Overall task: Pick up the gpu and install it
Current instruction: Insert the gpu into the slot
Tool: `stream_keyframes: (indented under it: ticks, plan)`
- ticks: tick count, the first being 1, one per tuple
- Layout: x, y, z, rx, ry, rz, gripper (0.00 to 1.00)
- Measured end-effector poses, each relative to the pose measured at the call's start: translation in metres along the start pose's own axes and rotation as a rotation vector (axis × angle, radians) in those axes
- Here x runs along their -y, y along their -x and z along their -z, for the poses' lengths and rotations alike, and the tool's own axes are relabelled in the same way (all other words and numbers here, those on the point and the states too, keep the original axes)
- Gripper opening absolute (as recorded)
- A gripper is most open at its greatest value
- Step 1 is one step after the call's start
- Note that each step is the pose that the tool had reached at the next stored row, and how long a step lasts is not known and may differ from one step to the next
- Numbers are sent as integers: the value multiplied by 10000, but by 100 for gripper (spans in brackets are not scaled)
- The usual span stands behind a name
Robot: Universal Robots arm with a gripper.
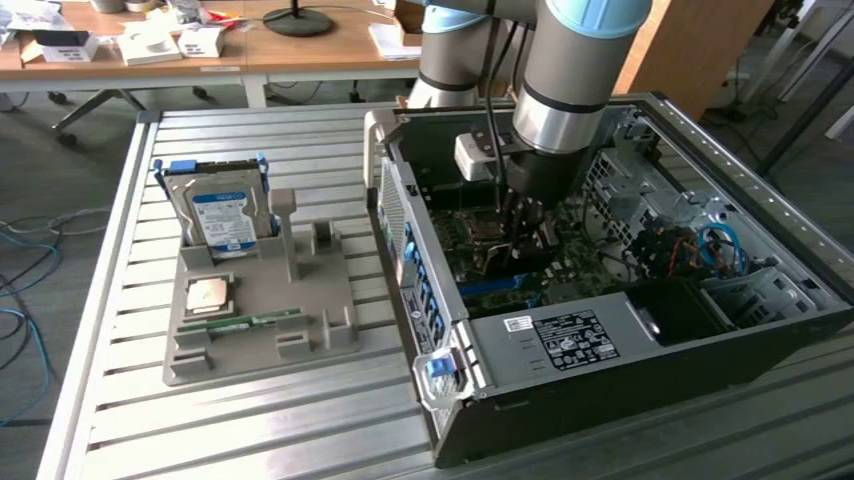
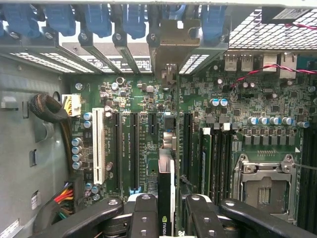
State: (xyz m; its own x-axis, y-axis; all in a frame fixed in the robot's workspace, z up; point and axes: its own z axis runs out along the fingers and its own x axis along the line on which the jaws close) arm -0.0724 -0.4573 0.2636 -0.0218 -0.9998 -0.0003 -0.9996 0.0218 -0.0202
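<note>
In the wrist view the gpu (image 2: 166, 183) shows edge-on, a thin dark card running away from the camera over the green motherboard (image 2: 138, 99). Its silvery bracket (image 2: 171, 44) lies at the case's rear slot openings. My gripper (image 2: 167, 220) is shut on the card, one black finger (image 2: 143, 218) on each side. In the exterior view the gripper (image 1: 518, 225) reaches down inside the open computer case (image 1: 561, 340), and the card below it is mostly hidden. I cannot tell whether the card sits in a slot.
Long black slots (image 2: 133, 148) and a white slot (image 2: 98, 144) lie beside the card, with the CPU socket (image 2: 262, 183) further off. Outside the case, a grey fixture (image 1: 267, 310) holds the hard drive (image 1: 220, 215), a CPU (image 1: 210, 293) and a green memory stick (image 1: 240, 323).
</note>
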Motion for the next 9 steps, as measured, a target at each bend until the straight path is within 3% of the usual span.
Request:
stream_keyframes:
  ticks: [9]
  plan:
    - [-13, 0, -4, -5, 0, 2, 26]
